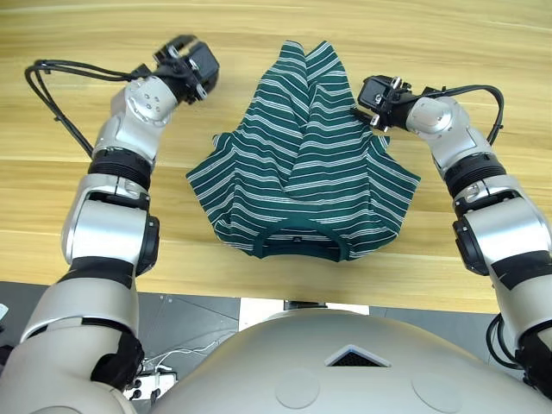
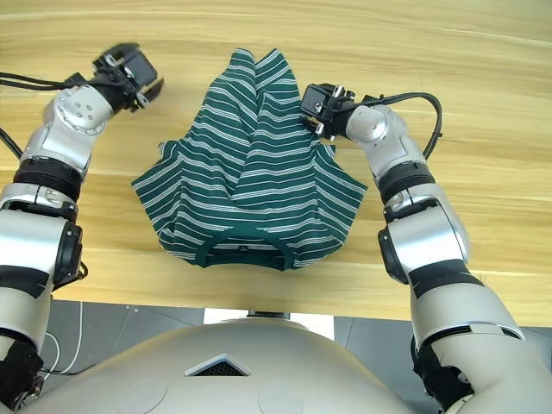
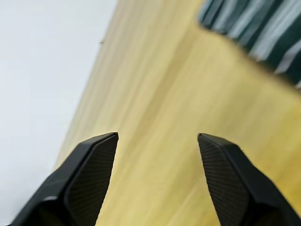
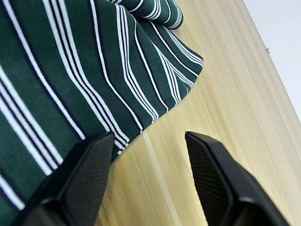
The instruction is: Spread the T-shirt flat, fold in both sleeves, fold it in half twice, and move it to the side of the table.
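Observation:
A dark green T-shirt with white stripes (image 1: 302, 164) lies rumpled on the wooden table (image 1: 259, 34), its collar toward the near edge and its hem bunched at the far end. My left gripper (image 1: 191, 59) hovers over bare wood to the left of the shirt's far end, fingers (image 3: 89, 174) open with nothing between them. My right gripper (image 1: 371, 103) sits at the shirt's right edge, open; one of its fingers (image 4: 87, 174) rests on the striped fabric (image 4: 70, 70) and the other is over the wood.
Bare wooden tabletop (image 2: 483, 86) surrounds the shirt on the left, right and far side. The table's near edge (image 1: 216, 289) runs just below the collar, with dark floor (image 1: 198, 323) and cables beneath.

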`<action>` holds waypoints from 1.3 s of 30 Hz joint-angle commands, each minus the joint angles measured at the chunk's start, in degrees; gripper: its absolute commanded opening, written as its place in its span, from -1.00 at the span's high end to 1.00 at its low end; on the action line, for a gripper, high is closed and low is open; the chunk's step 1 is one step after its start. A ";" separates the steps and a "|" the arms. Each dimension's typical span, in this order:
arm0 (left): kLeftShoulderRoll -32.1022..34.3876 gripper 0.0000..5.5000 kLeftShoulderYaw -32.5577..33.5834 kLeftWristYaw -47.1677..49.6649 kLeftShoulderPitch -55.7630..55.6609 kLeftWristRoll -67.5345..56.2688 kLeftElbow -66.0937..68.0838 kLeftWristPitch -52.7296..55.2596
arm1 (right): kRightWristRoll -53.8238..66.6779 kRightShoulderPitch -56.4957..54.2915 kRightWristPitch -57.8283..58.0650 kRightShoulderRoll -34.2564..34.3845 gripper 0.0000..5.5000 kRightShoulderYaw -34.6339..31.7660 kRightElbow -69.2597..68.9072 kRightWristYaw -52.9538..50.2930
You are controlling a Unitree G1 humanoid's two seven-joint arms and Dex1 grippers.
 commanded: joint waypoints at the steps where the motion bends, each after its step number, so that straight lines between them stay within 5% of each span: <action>1: -1.27 -0.14 5.22 -9.14 0.17 -9.64 -8.87 0.63 | -0.58 0.12 -0.51 -0.27 -0.01 -0.59 0.03 0.26; 6: -1.34 -0.14 2.22 -22.01 4.66 -11.55 -14.17 1.15 | -0.82 -0.30 -0.70 -0.13 -0.01 -0.88 -0.02 0.10; 13: -1.73 -0.14 -4.24 -26.09 7.62 -5.50 -12.69 -2.01 | -1.23 0.20 -0.84 0.02 -0.01 -1.12 -0.02 0.03; 31: -2.00 -0.14 -7.42 -11.32 6.85 3.85 -0.09 -5.82 | -1.28 4.47 -0.90 -0.78 -0.01 -1.91 0.99 -0.01; 39: 7.46 -0.14 -3.80 -16.46 20.43 -0.61 -19.51 -6.49 | -0.37 8.74 -1.22 -4.37 -0.01 -4.16 1.15 -0.39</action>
